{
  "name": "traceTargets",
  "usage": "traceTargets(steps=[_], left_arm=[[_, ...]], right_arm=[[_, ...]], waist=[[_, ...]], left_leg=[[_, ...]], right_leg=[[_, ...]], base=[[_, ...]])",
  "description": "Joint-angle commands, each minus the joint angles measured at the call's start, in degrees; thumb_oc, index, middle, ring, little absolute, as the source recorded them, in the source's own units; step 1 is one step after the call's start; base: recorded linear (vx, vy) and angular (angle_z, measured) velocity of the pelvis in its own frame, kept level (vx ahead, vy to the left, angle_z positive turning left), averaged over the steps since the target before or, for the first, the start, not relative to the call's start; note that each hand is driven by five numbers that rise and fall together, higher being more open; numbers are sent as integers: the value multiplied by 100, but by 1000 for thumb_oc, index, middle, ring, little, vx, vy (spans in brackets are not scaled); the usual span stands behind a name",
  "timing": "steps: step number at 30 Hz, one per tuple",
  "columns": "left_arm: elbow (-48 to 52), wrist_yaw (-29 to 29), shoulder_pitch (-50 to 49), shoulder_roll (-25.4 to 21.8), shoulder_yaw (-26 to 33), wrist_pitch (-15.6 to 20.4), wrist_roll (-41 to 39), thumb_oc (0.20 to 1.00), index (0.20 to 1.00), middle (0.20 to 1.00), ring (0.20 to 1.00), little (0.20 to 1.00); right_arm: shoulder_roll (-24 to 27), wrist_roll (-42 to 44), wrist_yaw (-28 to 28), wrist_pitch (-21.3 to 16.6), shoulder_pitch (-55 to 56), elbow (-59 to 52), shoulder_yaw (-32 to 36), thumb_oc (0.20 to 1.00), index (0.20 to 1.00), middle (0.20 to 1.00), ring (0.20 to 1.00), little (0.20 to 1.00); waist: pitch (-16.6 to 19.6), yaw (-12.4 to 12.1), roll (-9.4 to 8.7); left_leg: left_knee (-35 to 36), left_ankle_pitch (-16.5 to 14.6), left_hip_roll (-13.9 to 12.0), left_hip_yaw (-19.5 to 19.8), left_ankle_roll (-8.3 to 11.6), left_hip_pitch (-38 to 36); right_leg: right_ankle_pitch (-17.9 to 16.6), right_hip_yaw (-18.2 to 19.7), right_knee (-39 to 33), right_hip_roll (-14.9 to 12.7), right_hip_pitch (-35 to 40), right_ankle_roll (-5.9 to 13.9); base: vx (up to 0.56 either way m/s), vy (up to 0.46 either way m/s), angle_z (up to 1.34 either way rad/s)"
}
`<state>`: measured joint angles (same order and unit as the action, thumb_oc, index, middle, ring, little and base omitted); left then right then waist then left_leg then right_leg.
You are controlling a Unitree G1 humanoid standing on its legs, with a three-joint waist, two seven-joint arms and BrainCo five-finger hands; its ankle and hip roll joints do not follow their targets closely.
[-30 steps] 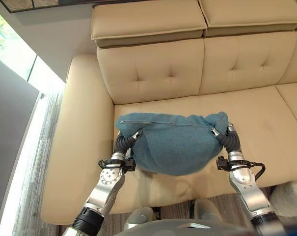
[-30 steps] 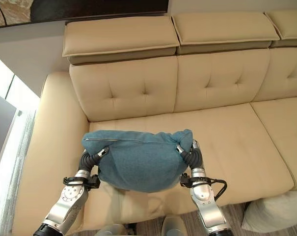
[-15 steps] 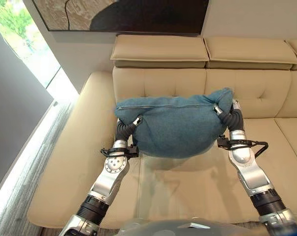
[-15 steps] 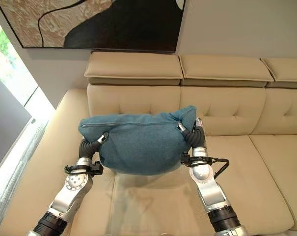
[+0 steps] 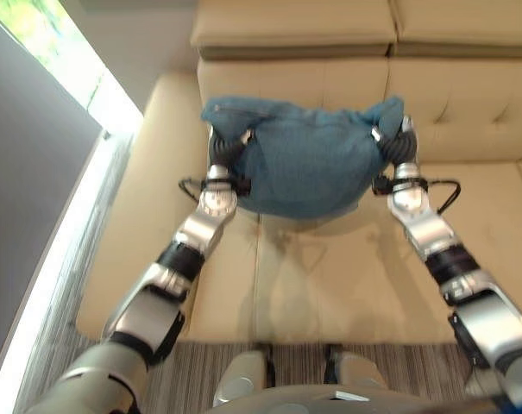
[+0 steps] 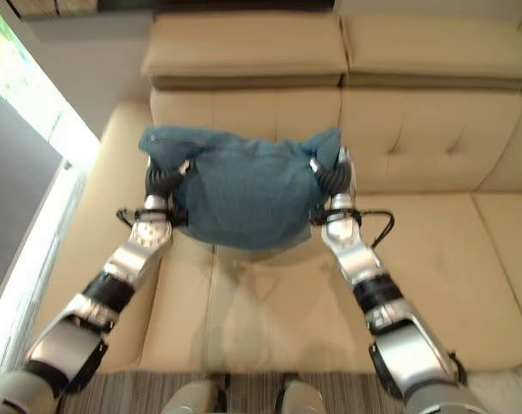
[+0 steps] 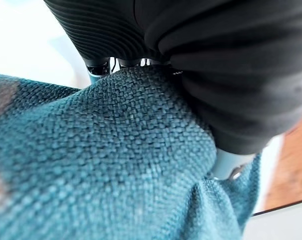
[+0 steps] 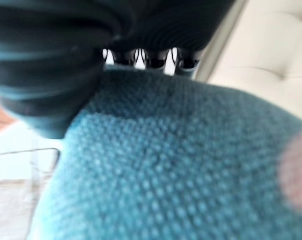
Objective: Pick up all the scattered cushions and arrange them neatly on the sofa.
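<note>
A teal woven cushion (image 5: 299, 168) hangs between my two hands over the left seat of the beige sofa (image 5: 330, 276), right up against its backrest (image 5: 450, 95). My left hand (image 5: 229, 145) grips the cushion's upper left corner, and my right hand (image 5: 397, 142) grips its upper right corner. Both arms are stretched far forward. The cushion sags in the middle, its lower edge just above the seat. Up close, the left wrist view has the teal cloth (image 7: 116, 165) bunched under the dark cover. The right wrist view has the same cloth (image 8: 180, 170) pressed against that hand.
The sofa's wide left armrest (image 5: 144, 198) lies beside the cushion. A second seat section (image 6: 468, 259) runs on to the right. A striped rug (image 5: 243, 379) lies along the sofa's front edge, and a bright window strip (image 5: 62, 60) runs down the left side.
Both arms have reached forward, carrying the cushion from over the seat's front part back to the backrest. The camera has also shifted, tilting up and then down again.
</note>
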<state>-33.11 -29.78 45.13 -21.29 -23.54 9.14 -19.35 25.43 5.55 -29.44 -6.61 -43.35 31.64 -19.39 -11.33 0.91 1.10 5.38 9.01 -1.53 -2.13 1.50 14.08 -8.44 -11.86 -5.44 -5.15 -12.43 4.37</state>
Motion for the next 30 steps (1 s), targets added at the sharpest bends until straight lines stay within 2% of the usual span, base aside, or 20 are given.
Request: traceTargets(steps=[1,5,12,13,14,15,16,17,18,23,25,27,28,30], left_arm=[[-3,13,1076,14,-278,567,-64,200,200,200,200,200],[-526,69,1526,-45,-405,603,-161,200,200,200,200,200],[-1034,59,1693,11,-476,614,-145,200,200,200,200,200],[-1153,70,1750,12,-490,596,-154,696,696,696,696,696],[-1157,71,1755,12,-489,597,-155,696,696,696,696,696],[-1507,141,1951,-44,-533,550,-189,1000,1000,1000,1000,1000],[-1627,172,2055,-89,-552,535,-195,1000,1000,1000,1000,1000],[-1747,198,2183,-166,-590,508,-172,1000,1000,1000,1000,1000],[-1839,215,2290,-241,-617,497,-157,1000,1000,1000,1000,1000],[-2278,351,2770,-657,-669,515,-439,1000,1000,1000,1000,1000],[-2381,358,2999,-956,-672,529,-523,1000,1000,1000,1000,1000],[-2508,379,3085,-1226,-645,501,-517,1000,1000,1000,1000,1000],[-2595,370,3090,-1524,-553,483,-527,1000,1000,1000,1000,1000],[-2531,361,2966,-1697,-408,494,-557,1000,1000,1000,1000,1000]], right_arm=[[-34,178,-5,-446,-855,-292,-327,200,200,200,200,200],[132,287,40,-442,-1465,268,-596,200,200,200,200,200],[215,174,20,-414,-1928,713,-880,200,200,200,200,200],[254,139,8,-394,-2051,827,-929,200,200,200,200,200],[254,140,8,-397,-2057,832,-931,200,200,200,200,200],[351,83,-6,-340,-2298,1102,-1055,558,558,558,558,558],[415,34,3,-309,-2422,1272,-1125,639,639,639,639,639],[509,-34,8,-239,-2567,1481,-1233,959,959,959,959,959],[565,-82,10,-186,-2659,1641,-1294,1000,1000,1000,1000,1000],[941,-255,4,122,-3147,2409,-1627,1000,1000,1000,1000,1000],[1145,-244,17,200,-3366,2640,-1757,1000,1000,1000,1000,1000],[1323,-193,15,234,-3394,2811,-1741,1000,1000,1000,1000,1000],[1506,-47,-38,246,-3334,2885,-1581,1000,1000,1000,1000,1000],[1648,35,-41,262,-3179,2934,-1442,1000,1000,1000,1000,1000]], waist=[[81,25,-165],[22,27,-168],[10,39,-193],[14,36,-199],[15,37,-198],[19,43,-205],[18,41,-202],[15,37,-198],[2,36,-193],[20,9,-175],[51,1,-176],[88,3,-167],[140,12,-160],[179,6,-161]], left_leg=[[-38,-605,106,-226,90,-203],[-38,-499,91,-247,138,137],[-38,-408,64,-262,220,477],[-38,-401,64,-260,228,529],[-38,-400,64,-260,228,533],[-38,-383,70,-259,243,611],[-38,-377,70,-255,245,639],[-38,-372,71,-250,249,662],[-38,-365,68,-246,255,682],[-38,-359,79,-225,271,689],[-38,-364,86,-211,277,684],[-38,-380,91,-201,280,674],[-38,-402,94,-203,280,635],[-38,-428,99,-199,276,588]], right_leg=[[621,45,57,142,71,173],[545,45,69,120,-240,181],[456,51,50,80,-570,208],[446,58,45,73,-621,212],[446,58,46,73,-626,212],[422,70,44,78,-712,219],[410,65,44,75,-741,225],[405,56,44,71,-762,225],[401,48,44,72,-775,228],[393,40,44,64,-777,240],[390,43,44,65,-774,246],[389,58,44,63,-761,256],[410,68,44,64,-720,262],[436,75,44,64,-669,267]], base=[[-61,2,-4],[-43,-1,-3],[0,0,0],[0,0,0],[0,0,0],[0,0,0],[0,0,0],[0,0,0],[0,0,0],[0,0,0],[0,0,0],[22,1,0],[48,7,3],[50,0,2]])
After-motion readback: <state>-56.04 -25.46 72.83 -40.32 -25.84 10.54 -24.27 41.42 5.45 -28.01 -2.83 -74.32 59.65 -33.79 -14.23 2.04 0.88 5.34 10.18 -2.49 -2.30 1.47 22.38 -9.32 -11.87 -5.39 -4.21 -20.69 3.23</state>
